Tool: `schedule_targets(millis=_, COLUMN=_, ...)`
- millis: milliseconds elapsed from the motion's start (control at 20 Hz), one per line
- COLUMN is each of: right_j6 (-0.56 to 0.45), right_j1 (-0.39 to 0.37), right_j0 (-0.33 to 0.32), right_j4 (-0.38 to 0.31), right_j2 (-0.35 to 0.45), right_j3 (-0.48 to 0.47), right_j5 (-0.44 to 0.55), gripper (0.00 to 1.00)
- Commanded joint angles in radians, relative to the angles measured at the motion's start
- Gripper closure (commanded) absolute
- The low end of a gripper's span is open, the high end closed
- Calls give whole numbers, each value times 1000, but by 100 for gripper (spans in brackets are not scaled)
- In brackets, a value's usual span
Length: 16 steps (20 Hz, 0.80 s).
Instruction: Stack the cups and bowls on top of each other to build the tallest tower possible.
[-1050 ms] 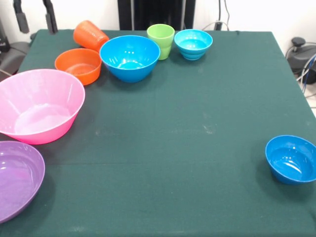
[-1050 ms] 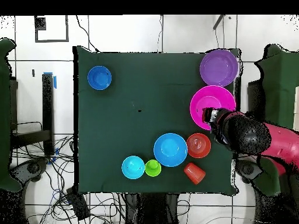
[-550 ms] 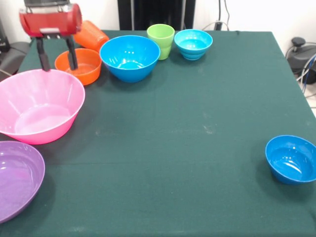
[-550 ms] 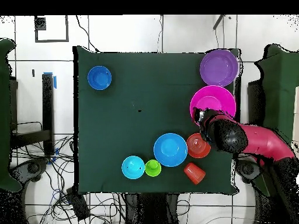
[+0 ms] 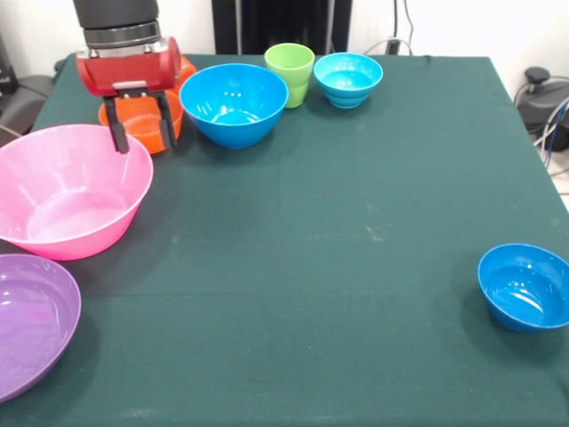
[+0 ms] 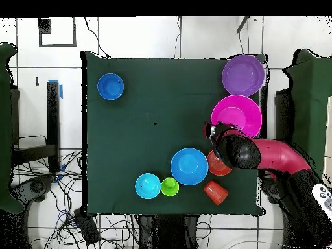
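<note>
Small orange bowl [image 5: 142, 120], upright on tabletop [image 5: 356, 222], directly behind gripper [image 5: 141, 133]; jaws spread, empty, one finger by pink bowl [image 5: 67, 191] rim

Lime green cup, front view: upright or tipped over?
Upright. The lime green cup stands with its open rim facing up, between the medium blue bowl and the cyan bowl.
</note>
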Motion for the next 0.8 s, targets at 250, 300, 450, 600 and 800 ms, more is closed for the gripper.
schedule_targets(millis=250, right_j6=20, right_j1=-13, right_j0=83, right_j4=-71, right_j2=-28, right_j3=2, right_j5=-61, gripper=0)
schedule_targets(millis=300, right_j6=23, right_j1=-15, right_j0=84, right_j4=-72, right_j2=-29, right_j3=4, right_j5=-66, gripper=0)
schedule_targets(millis=450, right_j6=31, right_j1=-21, right_j0=93, right_j4=-72, right_j2=-38, right_j3=8, right_j5=-71, gripper=0)
schedule_targets(millis=600, right_j6=40, right_j1=-32, right_j0=104, right_j4=-69, right_j2=-47, right_j3=11, right_j5=-66, gripper=0)
schedule_targets(millis=800, right_j6=50, right_j1=-46, right_j0=132, right_j4=-75, right_j2=-75, right_j3=4, right_j5=-53, gripper=0)
